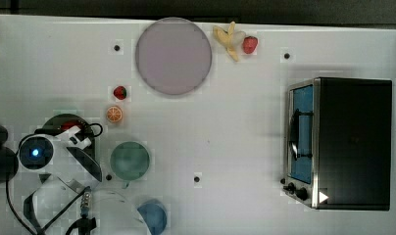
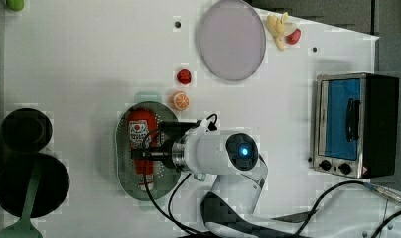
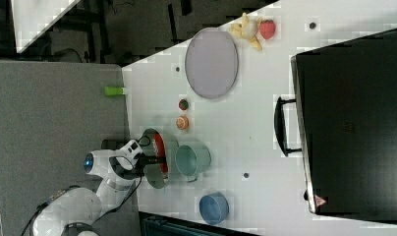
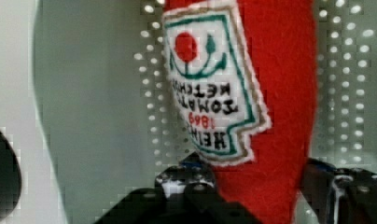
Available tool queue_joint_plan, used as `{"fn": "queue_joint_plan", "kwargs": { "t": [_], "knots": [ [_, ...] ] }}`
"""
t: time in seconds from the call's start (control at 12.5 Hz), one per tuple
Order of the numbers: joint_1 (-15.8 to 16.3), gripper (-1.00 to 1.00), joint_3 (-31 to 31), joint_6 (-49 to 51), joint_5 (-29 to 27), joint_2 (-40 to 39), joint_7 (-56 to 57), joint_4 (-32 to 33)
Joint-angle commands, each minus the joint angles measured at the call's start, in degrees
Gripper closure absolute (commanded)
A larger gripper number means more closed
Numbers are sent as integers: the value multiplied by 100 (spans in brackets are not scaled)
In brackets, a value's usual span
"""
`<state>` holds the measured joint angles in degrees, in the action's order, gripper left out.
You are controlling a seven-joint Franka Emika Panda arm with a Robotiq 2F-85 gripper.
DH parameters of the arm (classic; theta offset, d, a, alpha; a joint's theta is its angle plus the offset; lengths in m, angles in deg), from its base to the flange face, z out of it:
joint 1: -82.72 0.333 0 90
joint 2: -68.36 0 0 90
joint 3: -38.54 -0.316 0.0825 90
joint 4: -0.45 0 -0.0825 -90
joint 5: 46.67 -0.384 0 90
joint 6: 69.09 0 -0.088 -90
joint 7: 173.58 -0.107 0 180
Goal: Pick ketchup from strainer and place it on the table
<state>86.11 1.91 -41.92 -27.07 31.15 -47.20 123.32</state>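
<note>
The ketchup [image 2: 138, 130], a red bottle with a white label, lies in the pale green strainer [image 2: 124, 168] on the white table [image 1: 235, 137]. My gripper [image 2: 144, 148] reaches over the strainer from the left view's right. In the wrist view the ketchup [image 4: 280, 93] runs between my two dark fingers [image 4: 186, 184], which press on both of its sides; the gripper [image 4: 261, 186] is shut on it. The strainer's dotted floor [image 4: 98, 93] lies under the bottle. The right view shows the ketchup [image 3: 158, 143] in the strainer [image 3: 155, 181]. The arm covers most of the strainer [image 1: 56, 122] in the top view.
A round green cup [image 1: 130, 160] stands right beside the strainer, a blue cup [image 1: 153, 217] beyond it. An orange slice [image 1: 114, 114] and a strawberry [image 1: 119, 92] lie close by. A lilac plate [image 1: 173, 55], a banana [image 1: 228, 40] and a toaster oven [image 1: 343, 142] sit farther off.
</note>
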Motion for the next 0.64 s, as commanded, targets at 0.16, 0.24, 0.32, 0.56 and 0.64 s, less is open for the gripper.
{"fn": "queue_joint_plan", "kwargs": {
  "t": [0.16,0.24,0.32,0.56,0.64],
  "knots": [
    [-18,-13,-165,610,-50,727,-222,-102],
    [-62,-13,-238,850,-153,994,-221,-103],
    [-123,-13,-311,1059,-355,1297,-222,-107],
    [-297,-13,-407,1438,-1096,2191,-176,-191],
    [-376,-13,-399,1617,-1240,2454,-67,-247]
  ]
}}
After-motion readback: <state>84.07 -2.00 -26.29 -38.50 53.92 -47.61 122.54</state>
